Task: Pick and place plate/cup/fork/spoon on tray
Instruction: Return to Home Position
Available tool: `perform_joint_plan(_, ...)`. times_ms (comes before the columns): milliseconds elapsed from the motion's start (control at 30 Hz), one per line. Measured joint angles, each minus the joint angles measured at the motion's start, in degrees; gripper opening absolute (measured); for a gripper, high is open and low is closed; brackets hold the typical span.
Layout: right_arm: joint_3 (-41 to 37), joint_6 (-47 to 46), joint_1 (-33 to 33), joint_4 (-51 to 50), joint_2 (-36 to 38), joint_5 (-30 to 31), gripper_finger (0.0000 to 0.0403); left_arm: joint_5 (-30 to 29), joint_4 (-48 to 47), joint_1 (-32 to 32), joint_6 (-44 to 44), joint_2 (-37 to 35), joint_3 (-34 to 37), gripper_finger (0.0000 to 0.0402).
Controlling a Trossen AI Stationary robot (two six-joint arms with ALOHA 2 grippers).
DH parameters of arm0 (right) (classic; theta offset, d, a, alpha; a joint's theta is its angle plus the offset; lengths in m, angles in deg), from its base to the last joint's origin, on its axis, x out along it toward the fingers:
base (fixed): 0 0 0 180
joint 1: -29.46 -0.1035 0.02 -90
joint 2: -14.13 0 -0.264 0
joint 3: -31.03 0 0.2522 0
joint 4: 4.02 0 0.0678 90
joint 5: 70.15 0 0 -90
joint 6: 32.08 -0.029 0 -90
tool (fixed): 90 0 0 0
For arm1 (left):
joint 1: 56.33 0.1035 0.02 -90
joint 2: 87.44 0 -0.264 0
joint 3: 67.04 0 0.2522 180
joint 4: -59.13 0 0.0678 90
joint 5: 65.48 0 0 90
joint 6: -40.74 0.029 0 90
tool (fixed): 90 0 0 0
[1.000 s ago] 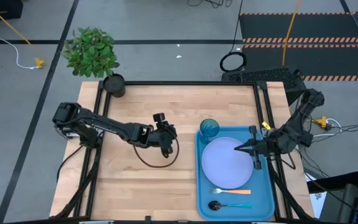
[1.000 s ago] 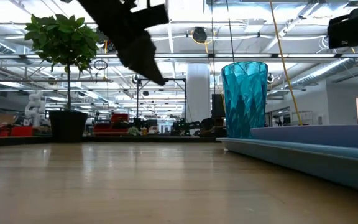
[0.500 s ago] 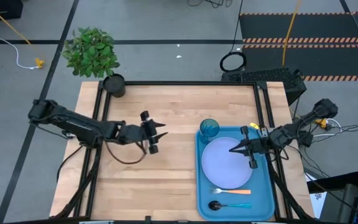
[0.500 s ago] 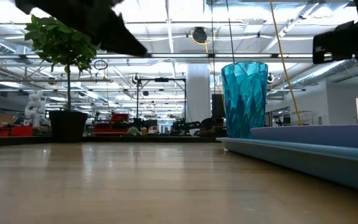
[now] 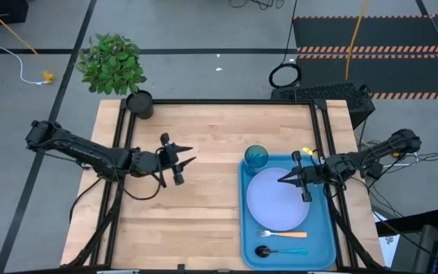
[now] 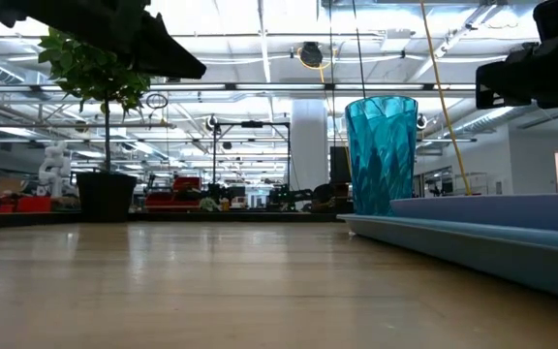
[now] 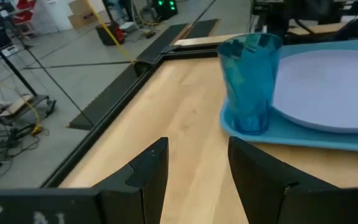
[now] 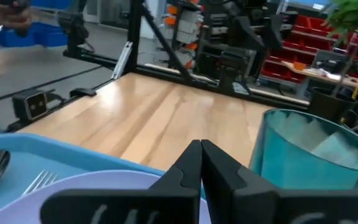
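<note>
High view, not low: fork (image 5: 282, 234), spoon (image 5: 283, 250)

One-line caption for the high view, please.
Plate, cup, fork and spoon all sit on the blue tray; right gripper shut above the plate, left gripper open over the wooden table.

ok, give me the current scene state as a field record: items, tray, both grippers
tray: on the table, right part
plate: flat in the middle of the tray
cup: upright in the tray corner nearest the potted plant, beside the plate
fork: lying crosswise on the tray, next to the plate
spoon: parallel to the fork, on its side away from the plate
left gripper: open, empty, raised over bare table beside the tray
right gripper: shut, empty, raised above the plate
items off tray: none
</note>
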Motion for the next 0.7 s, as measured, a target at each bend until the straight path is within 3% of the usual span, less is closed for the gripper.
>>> perform_joint_plan(167,0.0,1.2,2.6,-0.1,0.0,-1.2,0.0,-0.3,0.0,0.3,-3.9,0.0,0.0,0.017)
perform_joint_plan(433,0.0,3.9,10.7,0.9,0.1,-10.4,0.0,0.1,0.7,0.2,-6.9,0.0,0.0,0.017)
perform_joint_plan(700,0.0,2.1,16.8,-0.3,1.4,-16.1,0.0,0.2,1.5,-5.3,-6.3,-5.6,0.0,0.017)
